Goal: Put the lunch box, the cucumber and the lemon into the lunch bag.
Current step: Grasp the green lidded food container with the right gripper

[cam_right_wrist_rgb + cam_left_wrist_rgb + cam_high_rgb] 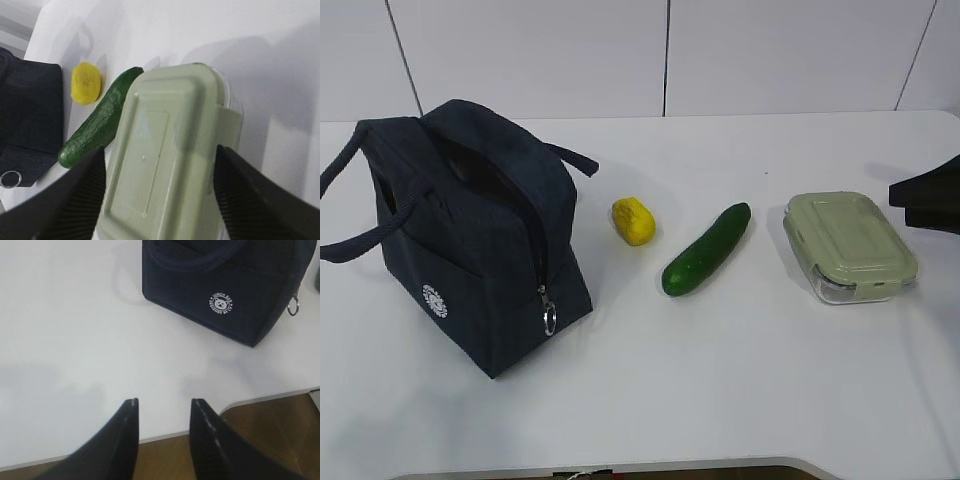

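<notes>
The navy lunch bag stands at the left, and its silver ring pull hangs low on the near end. The yellow lemon, the dark green cucumber and the sage-lidded lunch box lie in a row to its right. My right gripper is open wide, with its fingers on either side above the lunch box lid. In the exterior view it shows only at the right edge. My left gripper is open and empty over the table's front edge, short of the bag.
The white table ends at a white wall behind. Its front edge and the brown floor show under my left gripper. The right wrist view also shows the cucumber and the lemon left of the box.
</notes>
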`<action>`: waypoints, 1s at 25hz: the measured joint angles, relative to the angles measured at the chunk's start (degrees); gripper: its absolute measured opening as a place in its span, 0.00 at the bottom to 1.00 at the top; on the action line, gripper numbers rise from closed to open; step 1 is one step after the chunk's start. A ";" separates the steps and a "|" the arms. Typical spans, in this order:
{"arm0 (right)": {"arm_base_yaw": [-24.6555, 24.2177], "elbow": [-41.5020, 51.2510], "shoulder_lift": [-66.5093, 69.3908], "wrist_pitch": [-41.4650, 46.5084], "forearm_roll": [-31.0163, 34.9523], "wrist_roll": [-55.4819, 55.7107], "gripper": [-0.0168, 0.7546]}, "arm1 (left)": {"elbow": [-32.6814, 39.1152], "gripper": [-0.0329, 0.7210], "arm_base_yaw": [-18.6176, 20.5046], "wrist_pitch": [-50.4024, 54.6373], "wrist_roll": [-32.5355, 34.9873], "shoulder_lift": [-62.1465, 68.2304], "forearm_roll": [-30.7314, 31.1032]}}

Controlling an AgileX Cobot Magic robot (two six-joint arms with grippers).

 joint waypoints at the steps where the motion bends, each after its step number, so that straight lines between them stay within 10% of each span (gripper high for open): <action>1: 0.00 0.00 0.44 -0.11 0.38 -0.25 0.71 | 0.00 0.36 0.00 0.00 0.00 0.00 0.00; 25: 0.00 -0.10 5.12 -0.57 5.76 0.27 0.72 | 0.00 0.36 0.00 0.00 0.00 0.00 0.00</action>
